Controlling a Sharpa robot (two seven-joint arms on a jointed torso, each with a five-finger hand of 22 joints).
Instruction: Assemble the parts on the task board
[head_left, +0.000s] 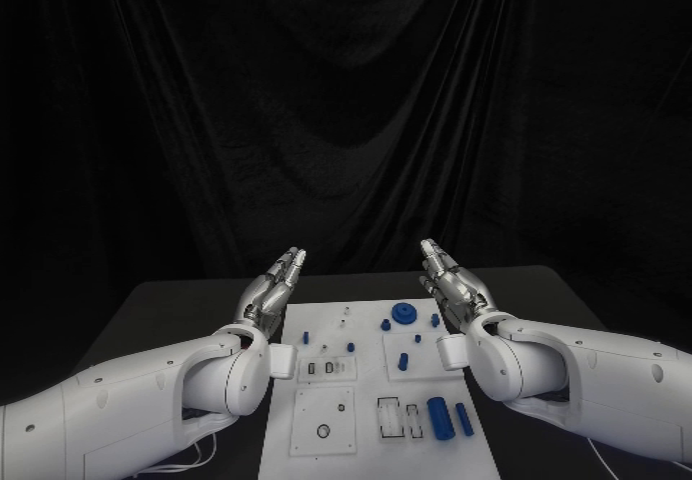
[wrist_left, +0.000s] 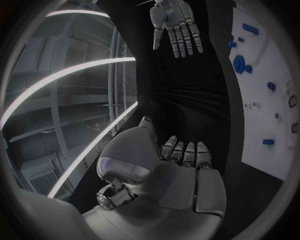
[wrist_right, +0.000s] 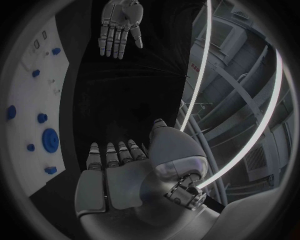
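Two hands are raised above the worktop (head_left: 173, 300), palms turned toward each other and holding nothing. The left hand (head_left: 274, 285) has its fingers straight and lying side by side, pointing away from the robot; the right hand (head_left: 450, 282) mirrors it on the other side. They stand well apart, with the far end of the board (head_left: 378, 400) between and below them.

From the head camera each hand appears edge-on, so the palms are hard to read. Each wrist camera shows its own hand from the palm side, the fingers lying close together, and the opposite hand face-on with its palm bare.

Down on the board, small blue parts lie untouched: a round blue disc (head_left: 405, 314) near the far edge, little blue pegs (head_left: 385, 324) close beside it, and two longer blue cylinders (head_left: 438, 417) at the near right corner. Both forearms cover the board's side edges in the head view. A black curtain (head_left: 346, 120) hangs behind the worktop.
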